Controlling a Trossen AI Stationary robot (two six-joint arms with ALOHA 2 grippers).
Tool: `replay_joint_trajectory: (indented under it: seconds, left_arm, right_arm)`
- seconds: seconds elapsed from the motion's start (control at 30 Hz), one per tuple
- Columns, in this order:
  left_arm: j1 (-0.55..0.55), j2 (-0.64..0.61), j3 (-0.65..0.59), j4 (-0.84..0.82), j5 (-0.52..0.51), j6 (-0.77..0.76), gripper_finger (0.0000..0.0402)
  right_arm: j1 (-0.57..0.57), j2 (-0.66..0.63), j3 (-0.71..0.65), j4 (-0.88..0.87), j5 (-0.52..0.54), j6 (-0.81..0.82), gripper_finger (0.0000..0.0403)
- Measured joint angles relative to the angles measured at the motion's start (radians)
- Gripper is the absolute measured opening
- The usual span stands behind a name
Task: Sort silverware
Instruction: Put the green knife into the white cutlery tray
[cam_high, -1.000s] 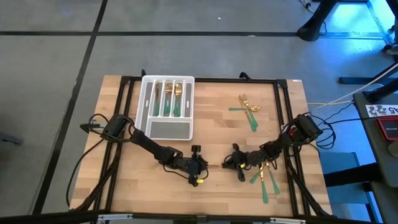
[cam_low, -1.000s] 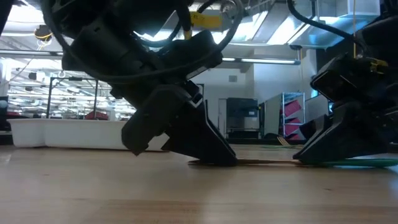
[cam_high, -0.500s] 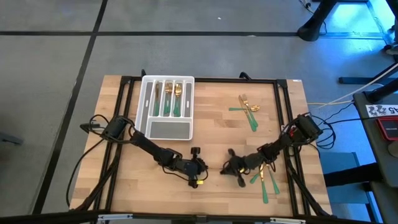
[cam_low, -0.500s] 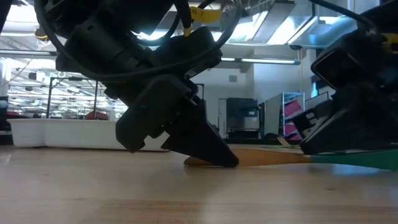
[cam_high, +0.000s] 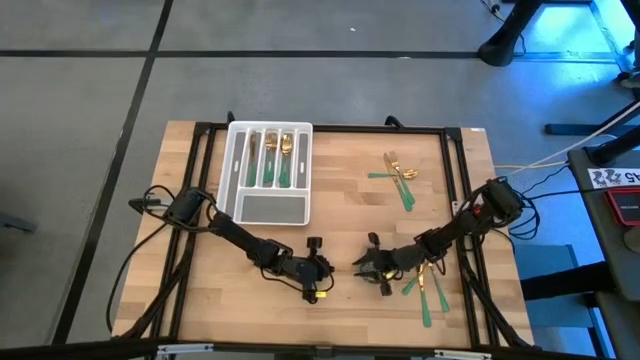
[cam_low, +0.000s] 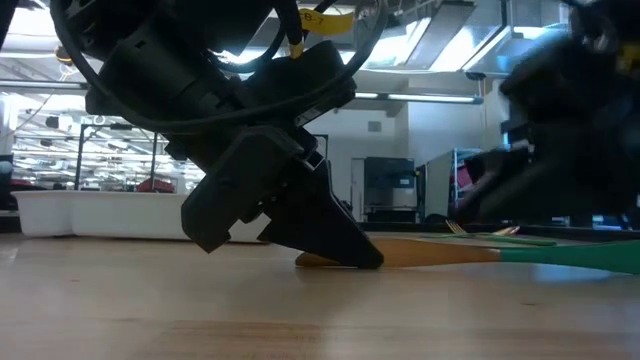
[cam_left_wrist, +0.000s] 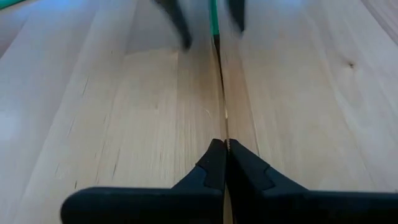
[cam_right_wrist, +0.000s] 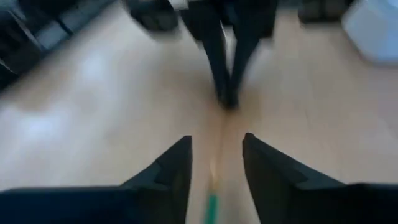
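Observation:
One piece of silverware (cam_low: 440, 254), with a thin gold front part and a green handle (cam_low: 570, 256), lies low over the table between my two grippers. My left gripper (cam_left_wrist: 224, 144) is shut on its gold end near the table's front middle (cam_high: 330, 268). My right gripper (cam_right_wrist: 215, 154) is open. Its fingers stand on either side of the green handle (cam_right_wrist: 212, 202) without touching it. More silverware lies in the slots of the white tray (cam_high: 240, 165). My left gripper pinches the piece's gold end (cam_left_wrist: 225, 138) between its two fingertips. The fingers come slanting down from the table's left and lie along the piece, which runs straight on toward my right gripper. The gold end (cam_low: 318, 260) sits at the table top and the piece lies about level.
A loose heap of gold and green silverware (cam_high: 400, 175) lies at the far right. A few more pieces (cam_high: 428, 292) lie at the near right, beside my right arm. The tray stands at the far left.
My left gripper has shut on the piece's gold end and stayed where it was. My right gripper has opened, let go of the green handle, rolled a little and risen slightly off the table.

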Motion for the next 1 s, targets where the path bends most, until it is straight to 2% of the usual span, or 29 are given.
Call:
replay_joint_trajectory:
  seconds: [0.17, 0.23, 0.33, 0.47, 0.53, 0.7, 0.83, 1.0]
  left_arm:
    - [0.0, 0.0, 0.0, 0.001, 0.002, -0.003, 0.0002]
    - [-0.001, -0.003, 0.0, -0.002, 0.003, -0.016, 0.0002]
    - [-0.01, -0.026, -0.001, -0.027, 0.007, -0.022, 0.0001]
    - [-0.034, -0.089, -0.005, -0.1, -0.034, 0.004, 0.0001]
    - [-0.042, -0.123, -0.005, -0.139, -0.057, 0.006, 0.0001]
    - [-0.05, -0.211, -0.005, -0.213, -0.113, -0.002, 0.0016]
    - [-0.051, -0.333, -0.002, -0.266, -0.133, -0.036, 0.0055]
    - [-0.068, -0.538, -0.001, -0.548, -0.143, -0.115, 0.0115]
  right_arm:
    - [0.002, -0.007, 0.095, -0.346, 0.006, 0.067, 0.016]
    - [0.012, -0.011, 0.131, -0.478, 0.007, 0.102, 0.0149]
    - [0.026, -0.011, 0.156, -0.549, 0.015, 0.139, 0.0115]
    - [0.046, -0.007, 0.154, -0.529, 0.02, 0.161, 0.0042]
    - [0.056, -0.003, 0.151, -0.492, 0.058, 0.159, 0.0016]
    - [0.057, 0.002, 0.144, -0.34, 0.118, 0.106, 0.0014]
    - [0.021, 0.009, 0.14, -0.259, 0.181, 0.072, 0.0012]
    - [-0.041, 0.005, 0.102, -0.082, 0.259, 0.072, 0.0012]
